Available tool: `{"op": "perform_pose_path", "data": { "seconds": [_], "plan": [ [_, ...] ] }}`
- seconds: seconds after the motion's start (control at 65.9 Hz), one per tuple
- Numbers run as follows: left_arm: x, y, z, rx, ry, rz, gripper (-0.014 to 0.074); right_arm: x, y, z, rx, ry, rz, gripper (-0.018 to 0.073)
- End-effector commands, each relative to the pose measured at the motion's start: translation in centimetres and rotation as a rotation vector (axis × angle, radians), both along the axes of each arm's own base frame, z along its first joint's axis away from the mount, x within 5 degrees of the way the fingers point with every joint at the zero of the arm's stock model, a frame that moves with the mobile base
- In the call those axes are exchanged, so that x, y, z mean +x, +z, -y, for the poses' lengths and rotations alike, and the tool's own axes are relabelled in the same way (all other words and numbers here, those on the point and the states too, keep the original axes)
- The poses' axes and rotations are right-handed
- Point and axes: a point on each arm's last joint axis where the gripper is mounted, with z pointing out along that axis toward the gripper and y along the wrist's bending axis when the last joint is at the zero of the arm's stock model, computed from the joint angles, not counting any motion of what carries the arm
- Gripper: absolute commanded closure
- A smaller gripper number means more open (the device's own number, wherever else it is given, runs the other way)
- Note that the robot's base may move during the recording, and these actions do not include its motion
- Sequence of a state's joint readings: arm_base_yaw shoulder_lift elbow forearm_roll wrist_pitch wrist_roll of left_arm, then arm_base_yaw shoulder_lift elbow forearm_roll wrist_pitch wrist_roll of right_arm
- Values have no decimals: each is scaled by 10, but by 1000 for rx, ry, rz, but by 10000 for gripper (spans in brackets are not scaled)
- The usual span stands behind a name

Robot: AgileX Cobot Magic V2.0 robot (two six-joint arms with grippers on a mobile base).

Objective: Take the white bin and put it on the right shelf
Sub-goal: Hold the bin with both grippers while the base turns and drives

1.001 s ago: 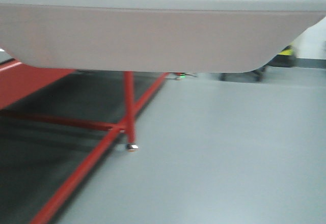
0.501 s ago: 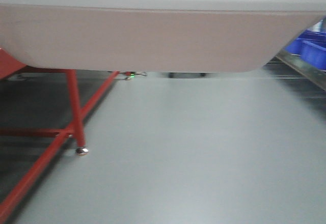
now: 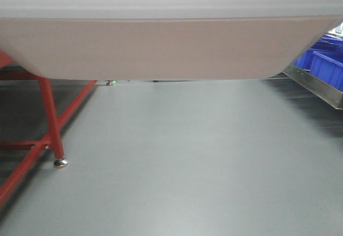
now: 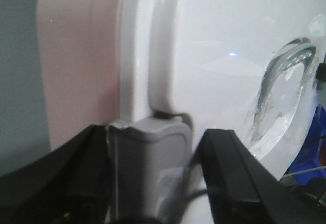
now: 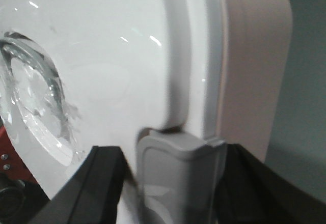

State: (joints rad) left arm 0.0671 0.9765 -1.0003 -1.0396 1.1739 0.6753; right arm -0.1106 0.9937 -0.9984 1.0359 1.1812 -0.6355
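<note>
Since a second ago the front view has swung to the right. The red frame [image 3: 51, 118] has slid from the middle over to the left edge. Blue crates [image 3: 324, 67] and a shiny steel rail, most likely part of the right shelf [image 3: 320, 93], have come in on the right. So the base looks to be turning toward the drop-off side, which is what the task needs.

The white bin [image 3: 161, 48] fills the top of that view, near the camera and well clear of the grey floor [image 3: 187, 161], so it's being carried. In the left wrist view, the left gripper [image 4: 158, 132] has its black fingers on either side of a grey latch [image 4: 147, 158] at the edge of the glossy lid [image 4: 219, 40]. They're drawn in fairly narrow around it. The right gripper [image 5: 168, 150] is doing the same on the opposite end. Both look clamped on the bin, though the actual contact is hard to make out.

By the look of it this is still the transport stretch. The shelf only shows at the right edge, low and off to the side, so more turning and lining up is probably needed before the bin can be set down. With a wide bin, clipping those crates is the thing to watch.
</note>
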Motion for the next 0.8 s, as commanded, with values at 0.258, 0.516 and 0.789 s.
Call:
{"op": "perform_pose_path", "data": {
  "seconds": [0.258,0.516,0.789],
  "plan": [
    [-17,20,14,-145,-165,7,377,-16,23,-13,169,126,28,230],
    [-17,20,14,-145,-165,7,377,-16,23,-13,169,126,28,230],
    [-17,20,14,-145,-165,7,377,-16,23,-13,169,126,28,230]
  ]
}}
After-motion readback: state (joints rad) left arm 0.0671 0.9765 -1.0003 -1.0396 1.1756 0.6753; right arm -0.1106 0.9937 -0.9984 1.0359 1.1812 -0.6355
